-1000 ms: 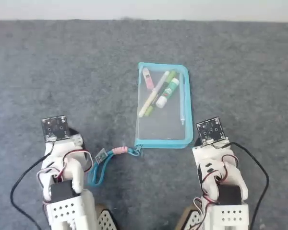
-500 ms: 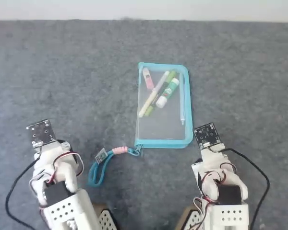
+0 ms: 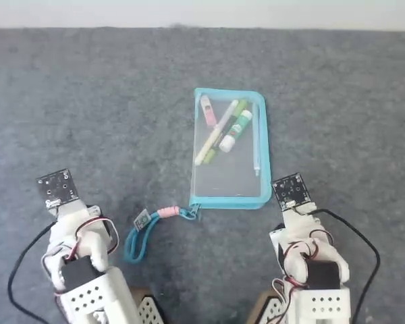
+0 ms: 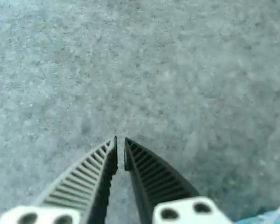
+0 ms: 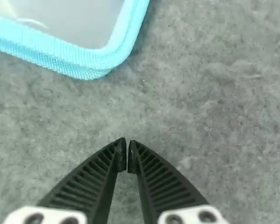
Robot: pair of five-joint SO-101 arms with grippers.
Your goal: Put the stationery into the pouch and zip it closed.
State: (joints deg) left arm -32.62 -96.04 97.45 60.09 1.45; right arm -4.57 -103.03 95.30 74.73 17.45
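Observation:
A clear pouch with a light blue zip edge [image 3: 228, 149] lies flat in the middle of the grey carpet, with several pens and a glue stick [image 3: 235, 131] inside it. Its zip pull [image 3: 191, 213] sits at the near left corner, trailing a pink and teal strap [image 3: 143, 237]. My left gripper [image 4: 120, 144] is shut and empty over bare carpet, left of the strap. My right gripper [image 5: 127, 148] is shut and empty just off the pouch's near right corner [image 5: 113, 60].
Grey carpet [image 3: 88, 101] covers the whole table, with open room on all sides of the pouch. A pale wall edge [image 3: 202, 13] runs along the far side. Cables loop beside both arm bases at the near edge.
The left arm swung left and back, away from the strap, then held still. The right arm shifted slightly and stopped. The pouch has not moved.

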